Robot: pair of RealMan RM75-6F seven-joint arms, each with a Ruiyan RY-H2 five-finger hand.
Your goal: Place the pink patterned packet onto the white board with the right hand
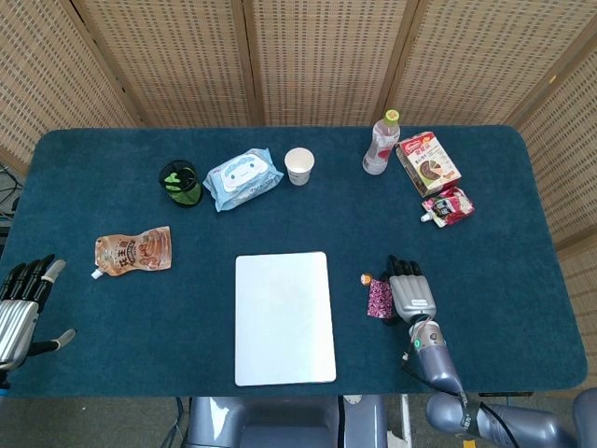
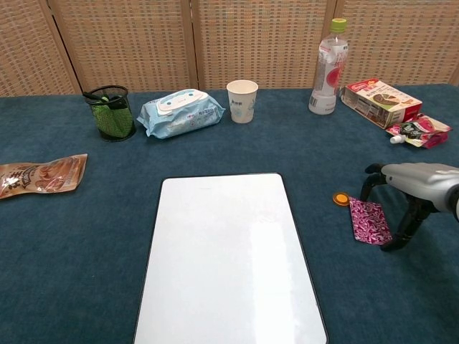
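The pink patterned packet (image 1: 380,299) (image 2: 369,221) lies flat on the blue cloth, right of the white board (image 1: 284,317) (image 2: 229,258). My right hand (image 1: 411,290) (image 2: 414,183) arches over the packet's right side. One fingertip (image 2: 367,192) comes down at its far edge and the thumb tip stands by its near right corner. The packet rests on the table, not lifted. My left hand (image 1: 19,306) hovers at the table's left edge with fingers spread and nothing in it; the chest view does not show it.
A small orange disc (image 2: 340,198) lies just left of the packet's far end. Along the back stand a mesh cup (image 2: 110,112), a wipes pack (image 2: 179,112), a paper cup (image 2: 242,100), a bottle (image 2: 327,68), a box (image 2: 379,100) and a red pouch (image 2: 419,132). A brown pouch (image 2: 41,174) lies left.
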